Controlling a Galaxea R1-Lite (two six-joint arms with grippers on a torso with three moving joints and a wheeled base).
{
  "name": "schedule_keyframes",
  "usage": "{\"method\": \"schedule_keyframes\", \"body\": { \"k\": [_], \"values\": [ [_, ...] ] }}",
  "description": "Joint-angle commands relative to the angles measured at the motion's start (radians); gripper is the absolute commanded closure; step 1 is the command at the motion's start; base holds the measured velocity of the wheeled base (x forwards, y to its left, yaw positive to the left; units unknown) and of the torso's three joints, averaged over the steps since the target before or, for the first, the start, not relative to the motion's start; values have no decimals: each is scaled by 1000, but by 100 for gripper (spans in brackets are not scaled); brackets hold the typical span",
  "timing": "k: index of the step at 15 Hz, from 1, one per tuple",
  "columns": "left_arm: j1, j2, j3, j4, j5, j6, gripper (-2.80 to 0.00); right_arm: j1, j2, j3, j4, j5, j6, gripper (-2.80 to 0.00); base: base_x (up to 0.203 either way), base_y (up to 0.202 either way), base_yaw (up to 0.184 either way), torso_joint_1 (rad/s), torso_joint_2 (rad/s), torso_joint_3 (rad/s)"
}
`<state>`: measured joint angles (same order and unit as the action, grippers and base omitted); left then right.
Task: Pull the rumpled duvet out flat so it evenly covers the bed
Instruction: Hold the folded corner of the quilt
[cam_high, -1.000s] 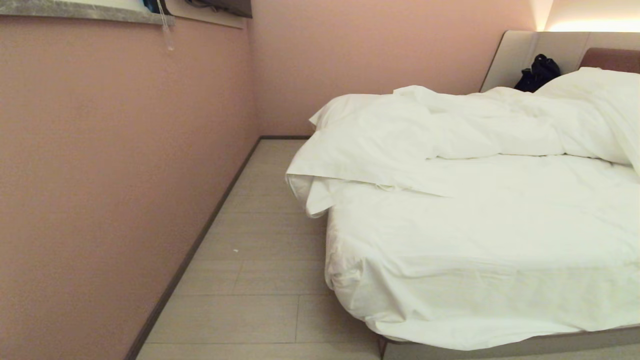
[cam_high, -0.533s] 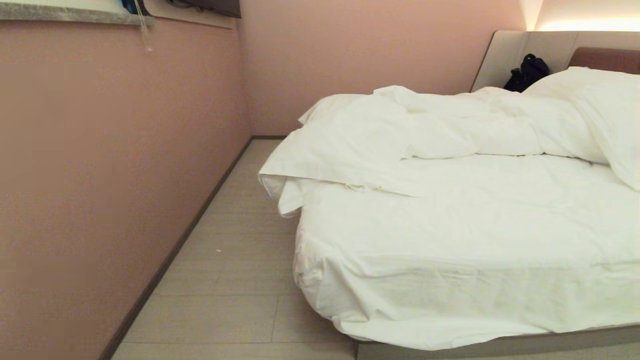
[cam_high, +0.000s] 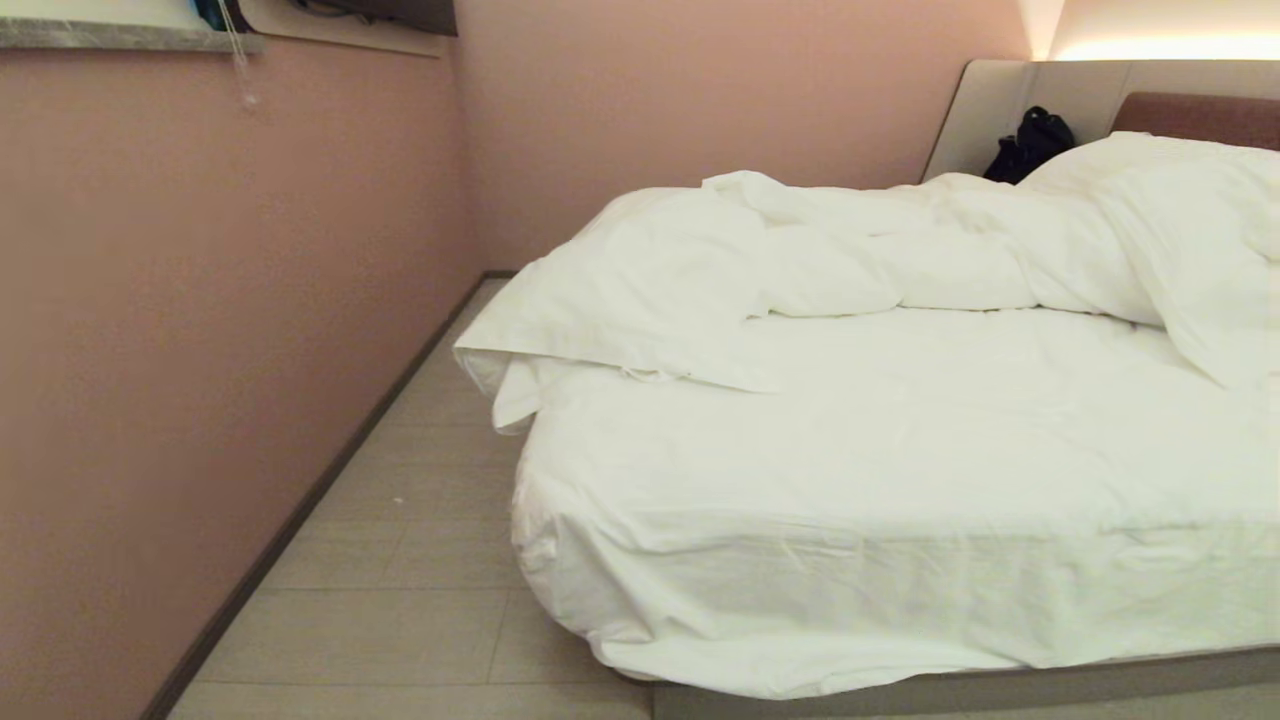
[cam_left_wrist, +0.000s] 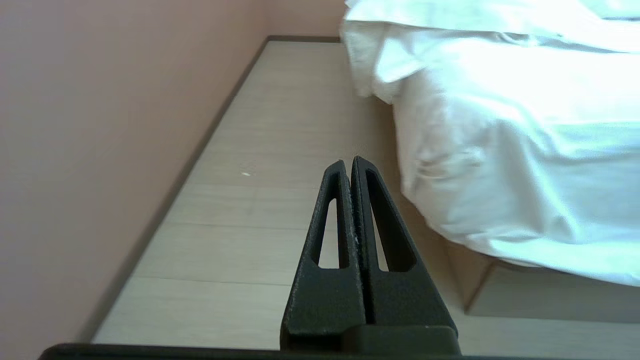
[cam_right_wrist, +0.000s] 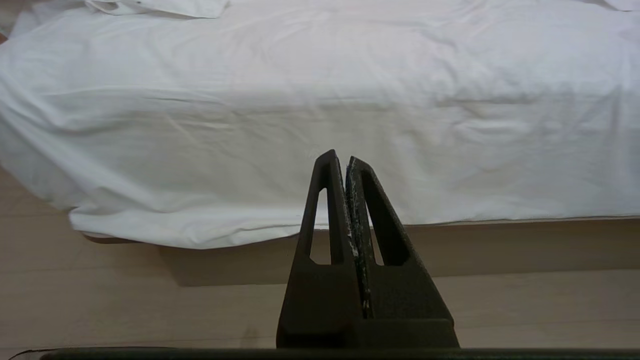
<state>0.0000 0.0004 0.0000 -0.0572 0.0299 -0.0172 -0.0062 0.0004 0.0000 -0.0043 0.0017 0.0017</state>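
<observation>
The white duvet lies bunched in a rumpled heap across the far half of the bed, one corner hanging off the left side. The near half of the mattress shows only the wrinkled sheet. Neither arm appears in the head view. My left gripper is shut and empty, low over the floor beside the bed's corner. My right gripper is shut and empty too, facing the sheet-draped near side of the bed.
A pink wall runs along the left, leaving a strip of pale plank floor between it and the bed. A dark bag rests against the beige headboard surround. A grey ledge sits high on the wall.
The whole head view has shifted: the bed now sits further left in the picture, so the camera has turned or driven right. The duvet itself has not moved.
</observation>
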Motion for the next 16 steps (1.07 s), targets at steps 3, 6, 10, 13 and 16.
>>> {"method": "schedule_keyframes", "body": {
  "k": [3, 6, 10, 13, 16],
  "values": [
    [0, 0, 0, 0, -1, 2, 0, 0, 0, 0, 0, 0, 0, 0, 0, -191, -1, 6, 4, 4],
    [0, 0, 0, 0, 1, 2, 0, 0, 0, 0, 0, 0, 0, 0, 0, -191, -1, 2, 1, 4],
    [0, 0, 0, 0, 1, 3, 0, 0, 0, 0, 0, 0, 0, 0, 0, -193, 1, 3, 1, 4],
    [0, 0, 0, 1, 1, 3, 0, 0, 0, 0, 0, 0, 0, 0, 0, -192, 1, 4, 5, 1],
    [0, 1, 0, 0, -1, 6, 0, 0, 0, 0, 0, 0, 0, 0, 0, -192, -1, 1, 3, 2]
  ]
}}
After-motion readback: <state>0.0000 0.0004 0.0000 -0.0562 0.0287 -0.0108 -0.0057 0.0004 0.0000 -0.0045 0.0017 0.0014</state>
